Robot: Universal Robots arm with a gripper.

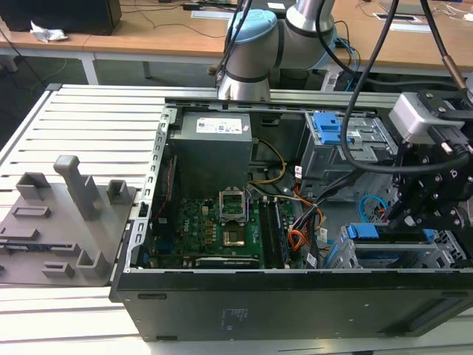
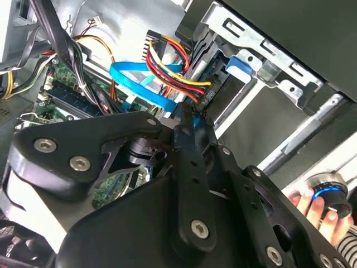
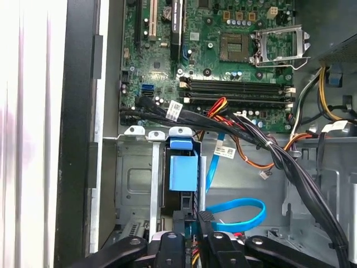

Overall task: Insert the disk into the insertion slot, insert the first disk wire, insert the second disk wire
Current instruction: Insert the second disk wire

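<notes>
The disk [image 3: 183, 170], seen edge-on by its blue caddy, sits inside the insertion slot [image 3: 134, 184], a grey perforated cage at the case's front corner on the exterior view's right. Its blue tab [image 2: 239, 66] shows in the second wrist view too. A bundle of red, yellow and black wires [image 2: 178, 78] runs to the disk's back edge. The second disk wire [image 3: 240, 215], a flat light-blue cable, loops beside the cage. My gripper [image 3: 192, 220] hangs just behind the disk, its fingers close together on the light-blue end of that cable [image 2: 195, 120].
The motherboard [image 3: 223, 72] and a thick black cable bundle [image 3: 262, 139] lie beyond the cage. A taller grey bay with a blue clip [image 1: 329, 129] stands behind. A grey fixture plate [image 1: 59, 222] lies outside the case. A hand [image 2: 318, 206] holds a blue-lit knob nearby.
</notes>
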